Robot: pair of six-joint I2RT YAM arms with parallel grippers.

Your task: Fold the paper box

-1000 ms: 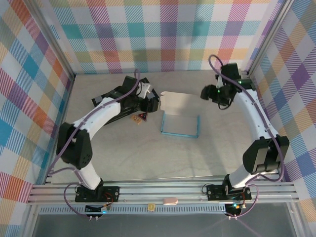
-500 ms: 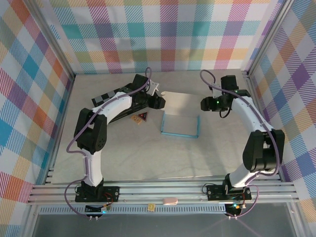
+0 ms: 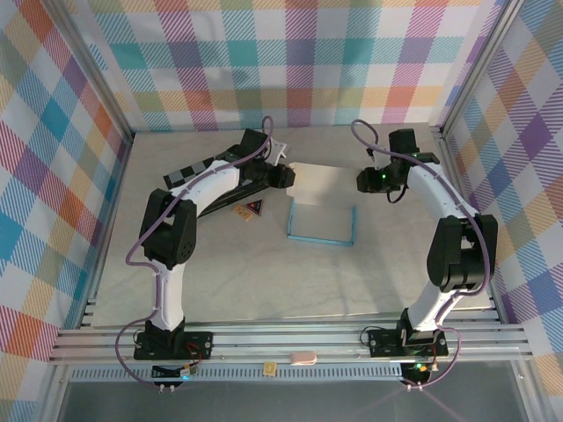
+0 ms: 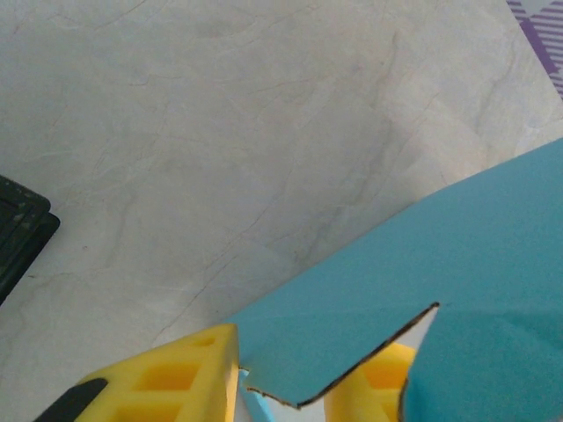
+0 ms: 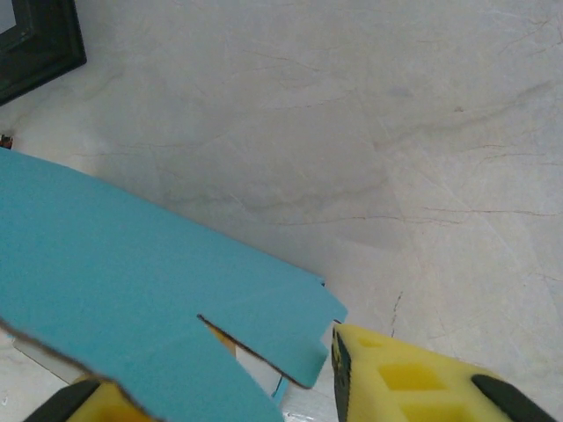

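Note:
The paper box (image 3: 321, 221) lies mid-table as a shallow teal tray, its white-faced lid panel (image 3: 327, 183) stretching away behind it. My left gripper (image 3: 283, 177) is at the panel's left end and my right gripper (image 3: 368, 181) at its right end. In the left wrist view a notched teal flap (image 4: 369, 299) runs across the narrow gap between my yellow fingers (image 4: 176, 378), with the left gripper (image 4: 281, 391) still parted. In the right wrist view a teal flap (image 5: 149, 290) lies between the narrowly spaced fingers (image 5: 413, 378) of the closing right gripper (image 5: 220, 387).
A black-and-grey checkered board (image 3: 189, 176) lies under my left arm, its corner showing as dark edges (image 4: 18, 237) (image 5: 35, 44). A small dark triangular piece (image 3: 250, 209) sits left of the box. Plaid walls (image 3: 70, 132) enclose the table; a metal rail (image 3: 290, 338) runs along the front.
Both grippers have moved in to the ends of the white lid panel and their jaws have narrowed. The left arm has stretched further back.

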